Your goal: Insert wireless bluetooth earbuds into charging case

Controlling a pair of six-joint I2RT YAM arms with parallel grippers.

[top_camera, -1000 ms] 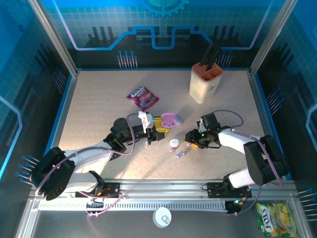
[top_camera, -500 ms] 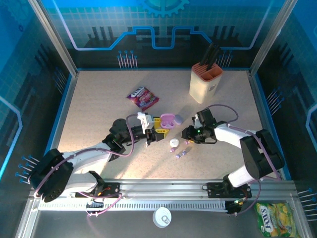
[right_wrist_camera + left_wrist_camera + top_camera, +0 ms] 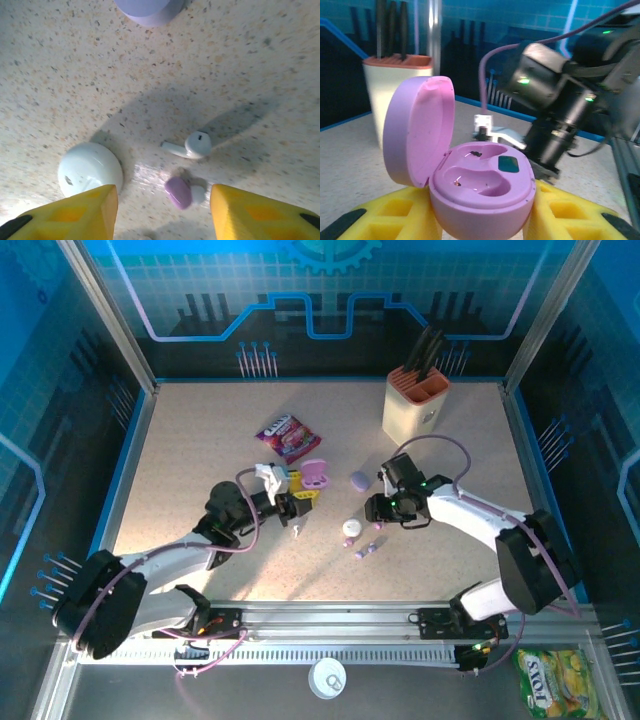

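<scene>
Well, we start at the right gripper [image 3: 162, 216]. Its yellow fingertips [image 3: 75, 212] stand wide apart with nothing between them, hanging above the speckled table [image 3: 200, 440]. On the table below the gap lies the lilac earbud [image 3: 178, 193]. The white earbud [image 3: 190, 146] is just on its far side, stem pointing left, and the two are close but apart. Seen from above, the lilac bud sits just on the near side of this gripper, the white one hidden under it. Left of the white bud, a short way off, rests the round white case [image 3: 90, 169], lid down. On the far side of the gripper and a little left lies the closed lilac case [image 3: 358, 478].

Next, the left gripper [image 3: 480, 216] is clamped on the pink charging case [image 3: 480, 186], with its yellow pads [image 3: 385, 212] pressing the base from both sides. The case is held upright with its lid [image 3: 420, 131] swung open to the left, and we see two bare sockets in it. From above, it is left of the lilac case and well apart from both buds, which lie to its right and nearer. Just near of this gripper is a tiny pale speck [image 3: 296, 531], too small for us to name.

Farther off stand the knife block [image 3: 418, 408] at the far right and a snack packet [image 3: 288, 436] beyond the left gripper.
</scene>
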